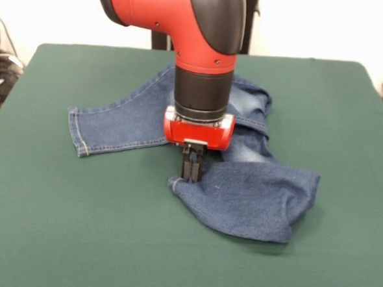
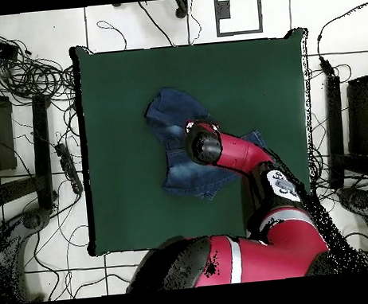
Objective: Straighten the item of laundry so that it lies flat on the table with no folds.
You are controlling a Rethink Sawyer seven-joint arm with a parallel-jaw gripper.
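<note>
We see the gripper [image 1: 191,173] pointing straight down from the red wrist, its two black fingers drawn close together and pinching the hem edge of the jeans [image 1: 241,185] right at the cloth. In the overhead view the gripper is hidden beneath the red and black arm [image 2: 235,150], which reaches in from the bottom. The jeans [image 2: 182,138] lie around the middle of the table [image 1: 75,240], crumpled: in the front view one leg stretches flat toward the left with its cuff at the left end, while the other is folded over itself into a bunched mass at lower right. The dark green cloth spreads well beyond the garment. Around the table [image 2: 129,219] run a pale tiled floor [image 2: 128,23] and loose black cables [image 2: 20,73].
</note>
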